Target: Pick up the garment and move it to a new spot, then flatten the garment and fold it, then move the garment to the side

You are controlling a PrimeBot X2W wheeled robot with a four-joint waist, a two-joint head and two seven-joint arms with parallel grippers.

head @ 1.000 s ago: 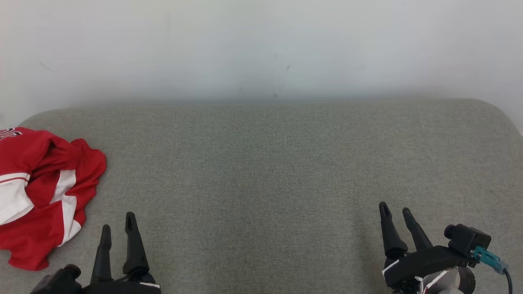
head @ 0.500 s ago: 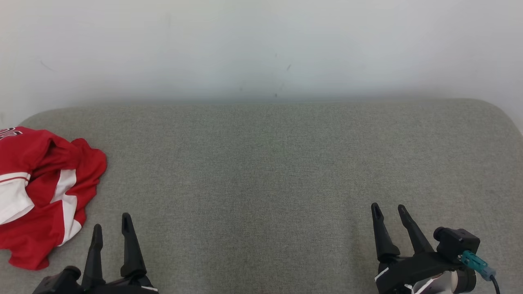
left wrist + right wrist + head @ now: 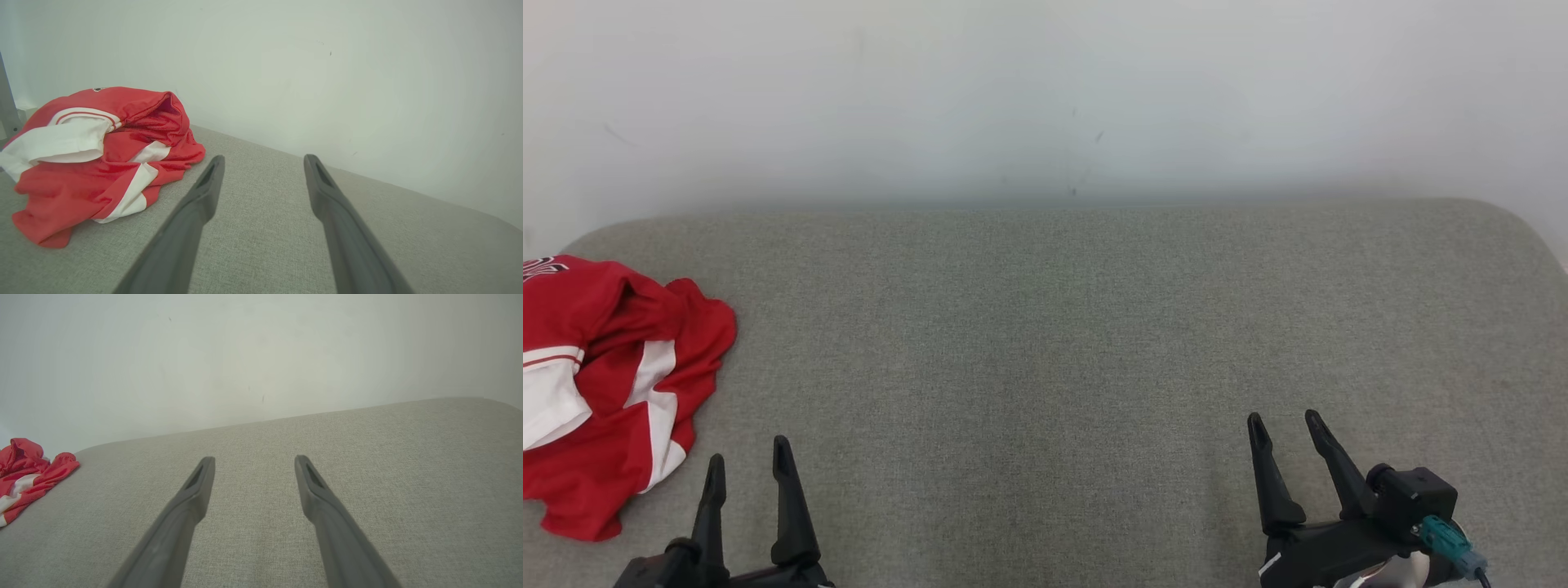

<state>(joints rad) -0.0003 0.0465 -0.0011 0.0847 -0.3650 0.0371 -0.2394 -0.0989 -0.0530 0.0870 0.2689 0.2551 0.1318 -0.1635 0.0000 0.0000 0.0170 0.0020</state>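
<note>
A crumpled red garment with white stripes lies in a heap at the far left of the grey fabric surface; it also lies at the left in the left wrist view and far left in the right wrist view. My left gripper stands open near the front edge, just right of the garment and not touching it. Low at the right, my right gripper is open with nothing between its fingers.
A pale wall rises directly behind the grey surface. The surface's back corners are rounded, and its right back corner curves off near the frame edge. A grey upright bar stands at the far left beyond the garment.
The left gripper has stayed nearly in place. The right one has shifted left. The garment has not moved.
</note>
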